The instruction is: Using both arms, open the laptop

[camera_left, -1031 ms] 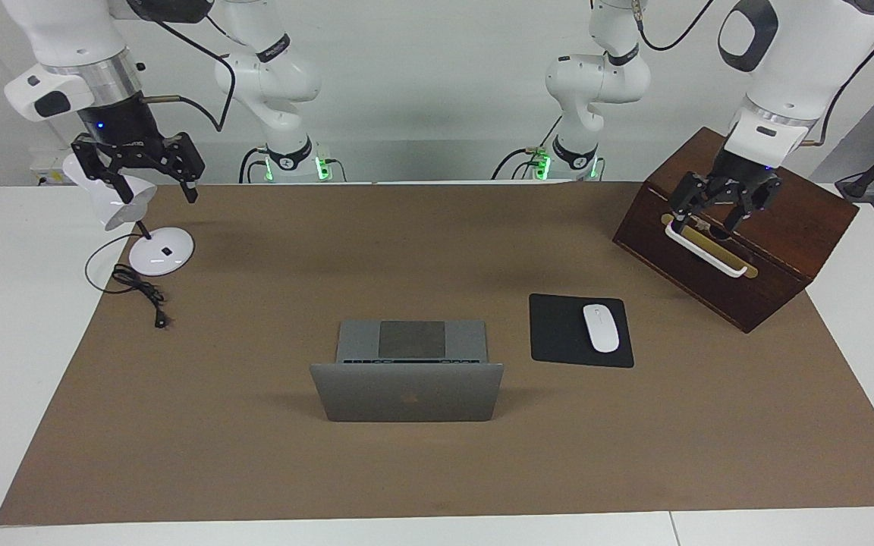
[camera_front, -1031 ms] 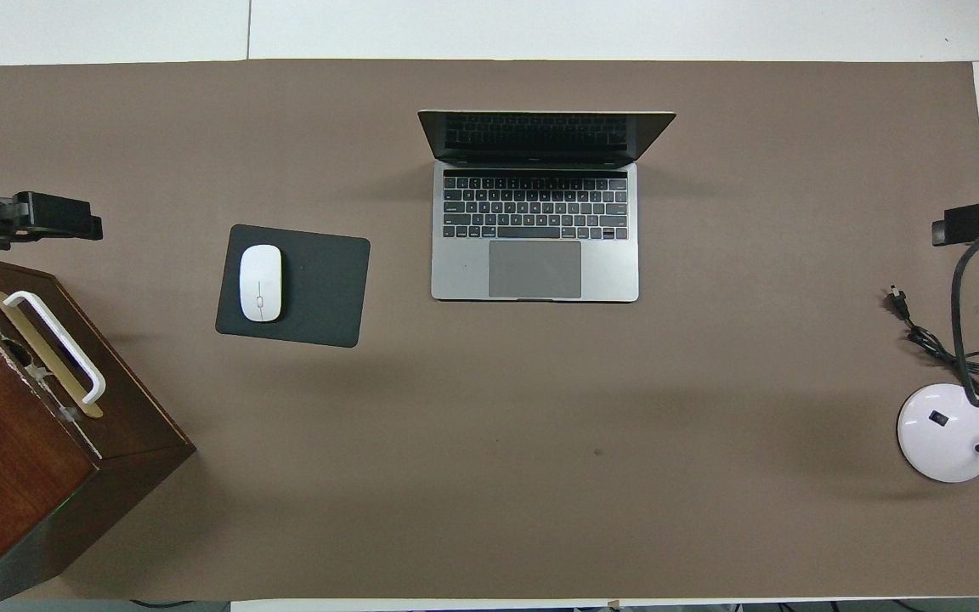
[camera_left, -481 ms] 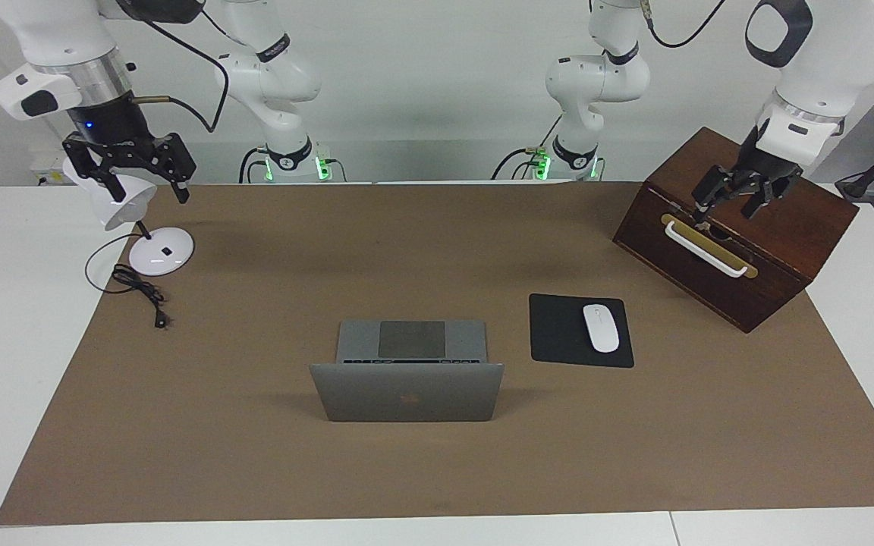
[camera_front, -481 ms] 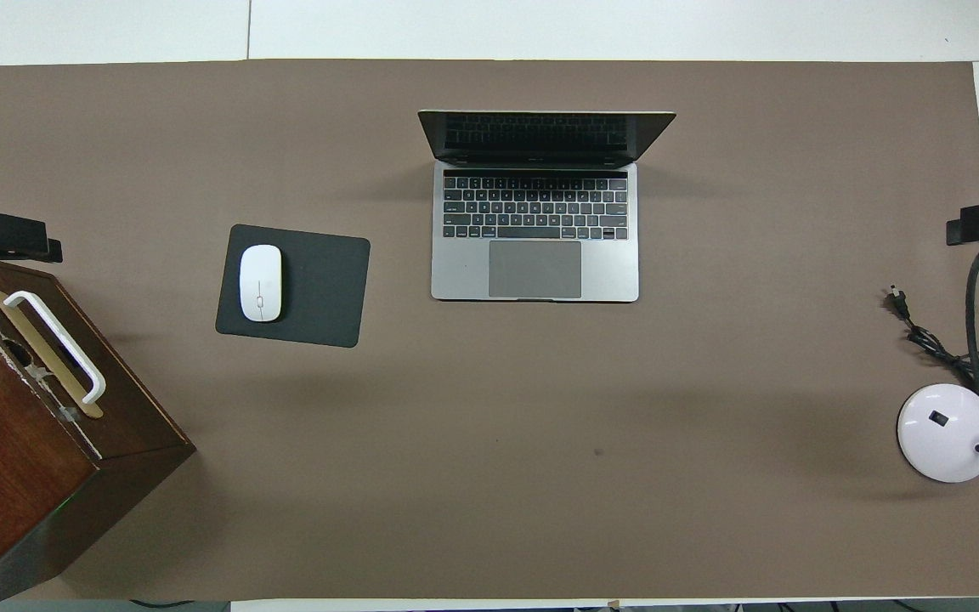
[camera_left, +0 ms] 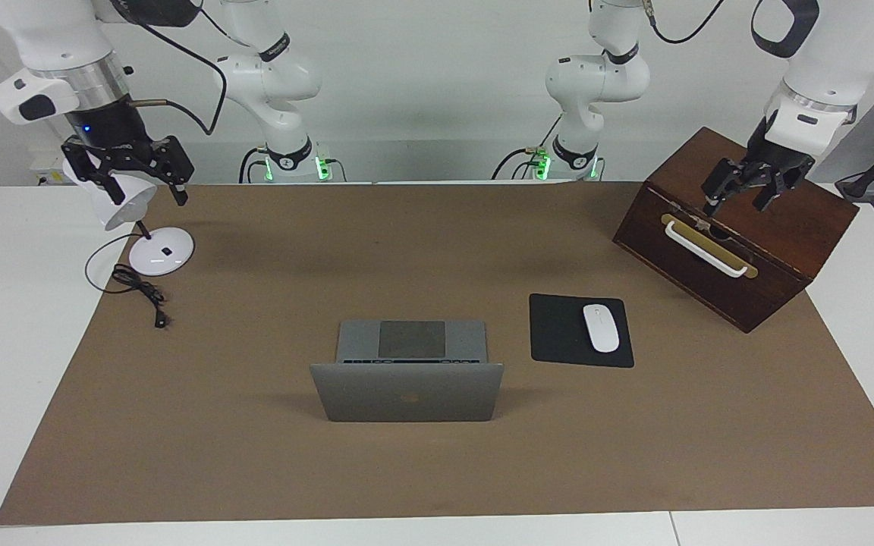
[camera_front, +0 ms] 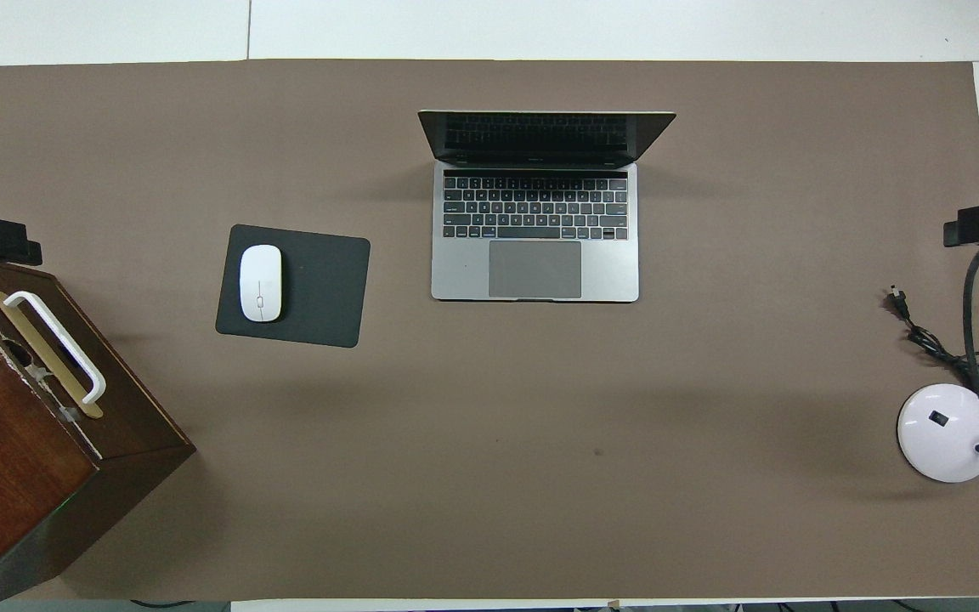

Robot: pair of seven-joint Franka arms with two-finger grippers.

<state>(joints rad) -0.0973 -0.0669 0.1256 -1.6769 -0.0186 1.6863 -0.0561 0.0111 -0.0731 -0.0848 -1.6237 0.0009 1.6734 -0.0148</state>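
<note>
The laptop (camera_left: 407,379) is sitting open near the middle of the brown mat (camera_left: 437,470), w/ its lid (camera_left: 407,392) standing about upright, logo side facing away from the robots and the dark screen facing them. The keyboard (camera_front: 534,206) and trackpad (camera_front: 534,269) are showing in the overhead view. Neither gripper is touching it. Reading the overhead view as a clock w/ the laptop at centre: the black mouse pad (camera_front: 292,286) is lying at approx 9 o'clock, toward the left arm's end, w/ the white mouse (camera_front: 260,283) resting on its 9 o'clock half. The wooden box (camera_front: 22,442) is sitting at approx 8 o'clock, at the mat's corner. Its lid is shut w/ the white handle (camera_front: 56,344) lying along the edge, so nothing can be told re its contents. The white lamp base (camera_front: 947,432) is standing at approx 4 o'clock, toward the right arm's end, w/ its black cord (camera_front: 931,340) trailing on the mat at its 12 o'clock. The left gripper (camera_left: 744,199) is hovering over the box top, fingers apart, gripping nothing, clear of the handle. The right gripper (camera_left: 130,186) is hanging over the lamp head (camera_left: 130,203), fingers spread wide, also empty. Both arms are waiting well apart from the laptop.
</note>
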